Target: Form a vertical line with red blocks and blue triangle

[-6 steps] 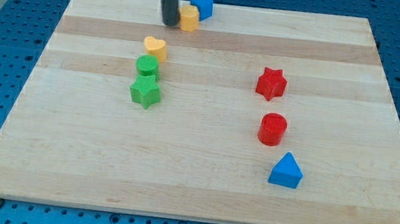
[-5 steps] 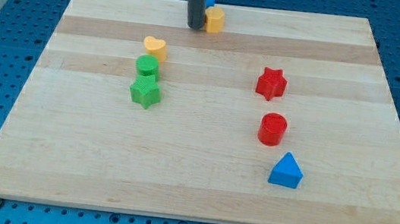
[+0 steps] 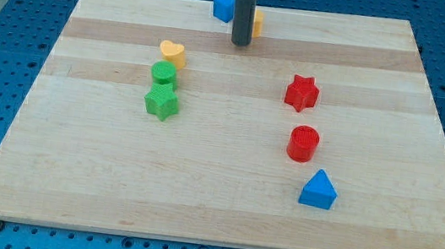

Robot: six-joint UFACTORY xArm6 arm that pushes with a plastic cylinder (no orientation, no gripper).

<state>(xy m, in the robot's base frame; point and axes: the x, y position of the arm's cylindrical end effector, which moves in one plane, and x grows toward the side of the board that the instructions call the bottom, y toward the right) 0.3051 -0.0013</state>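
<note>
Slid rightward since before, my tip (image 3: 239, 43) is being kept bare, nothing gripped; the blue triangle (image 3: 318, 190), far below-right of it, is best being nudged slowly under the red cylinder (image 3: 303, 144).

Eight blocks sit on the wooden board (image 3: 427, 124). Two are red: a red star (image 3: 301, 92) and a red cylinder (image 3: 303, 143). Two are blue: a blue triangle (image 3: 318, 190) and a blue block (image 3: 223, 6) (shape unclear). Two are green: a green cylinder (image 3: 163, 72) and a green star (image 3: 161, 101). Two are yellow: a yellow heart (image 3: 172, 51) and a yellow block (image 3: 257, 22), partly hidden behind the one rod.
</note>
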